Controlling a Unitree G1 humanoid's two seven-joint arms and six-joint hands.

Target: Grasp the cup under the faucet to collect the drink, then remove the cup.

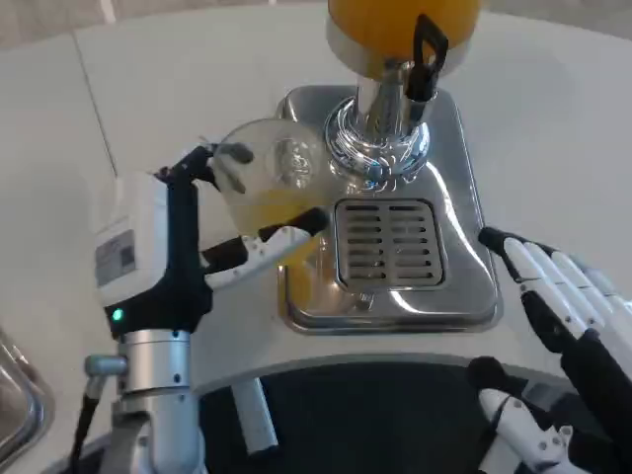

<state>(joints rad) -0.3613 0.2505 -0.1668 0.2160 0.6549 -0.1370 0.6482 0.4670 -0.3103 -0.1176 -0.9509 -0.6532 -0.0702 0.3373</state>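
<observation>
A clear cup (pixel 269 188) partly filled with orange drink sits in my left hand (pixel 183 247), whose fingers wrap its sides. The cup hangs at the left edge of the steel drip tray (pixel 464 267), left of the faucet (pixel 380 118) and off the slotted grate (pixel 388 242). The dispenser's orange tank (pixel 395 25) and its black lever (pixel 427 54) stand above the faucet. At the lower right my right hand (pixel 563 316) hovers open over the table with fingers spread, holding nothing.
White table (pixel 197 89) surface stretches left and behind the dispenser. A metal basin edge (pixel 15 395) shows at the lower left corner. The dark table cut-out (pixel 365 415) lies in front of my body.
</observation>
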